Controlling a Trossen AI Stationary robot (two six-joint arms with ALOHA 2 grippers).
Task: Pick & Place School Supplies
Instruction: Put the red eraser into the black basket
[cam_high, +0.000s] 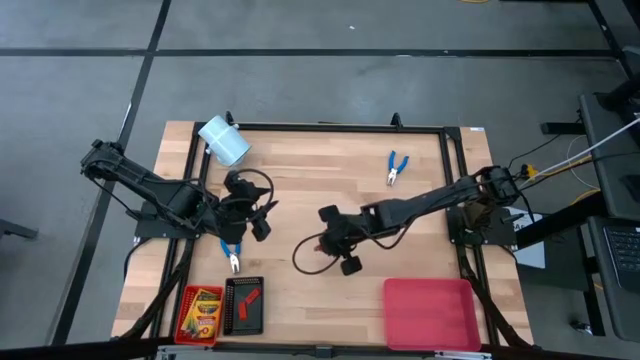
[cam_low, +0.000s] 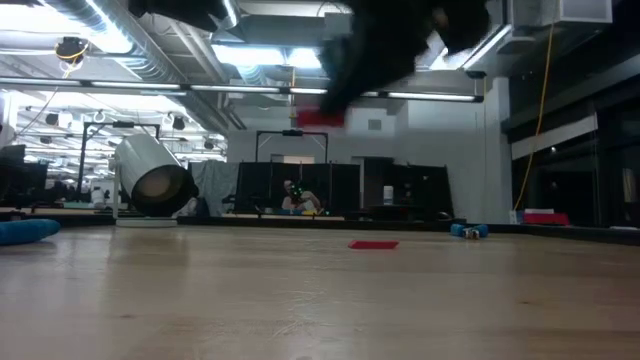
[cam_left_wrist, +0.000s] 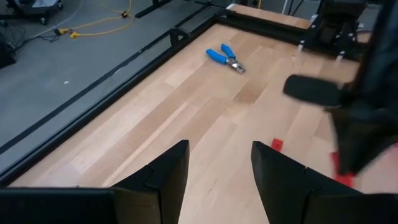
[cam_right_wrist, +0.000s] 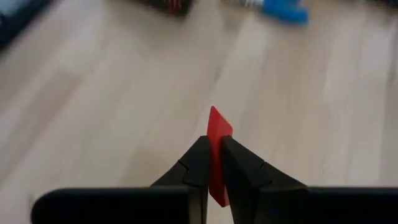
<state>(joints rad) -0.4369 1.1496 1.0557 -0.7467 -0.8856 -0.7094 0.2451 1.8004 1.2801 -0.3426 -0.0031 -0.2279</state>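
My right gripper (cam_right_wrist: 212, 163) hangs above the middle of the table (cam_high: 328, 238), shut on a small red rectangular piece (cam_right_wrist: 219, 132); the low view shows that piece (cam_low: 320, 118) held high. Another red piece (cam_low: 373, 244) lies flat on the wood, also in the left wrist view (cam_left_wrist: 276, 145). My left gripper (cam_left_wrist: 219, 163) is open over the table's left half (cam_high: 265, 220), touching nothing. One pair of blue-handled pliers (cam_high: 397, 167) lies near the far right; a second pair (cam_high: 231, 256) lies just near-side of my left gripper. A yellow-and-green crayon box (cam_high: 200, 312) sits in the red tray. My right gripper pinches the red piece between its two fingers (cam_right_wrist: 198, 163). The thin piece stands edge-on between them, and its free corner (cam_right_wrist: 219, 124) sticks out past the fingertips. It is lifted clear of the table.
A pale blue-white cylinder (cam_high: 224, 141) lies on its side at the far left corner. A black tray (cam_high: 243, 305) with two red pieces (cam_high: 252, 295) in it sits beside the red tray at the near left. A pink-red tray (cam_high: 430, 313) sits near right. A dark frame rims the table.
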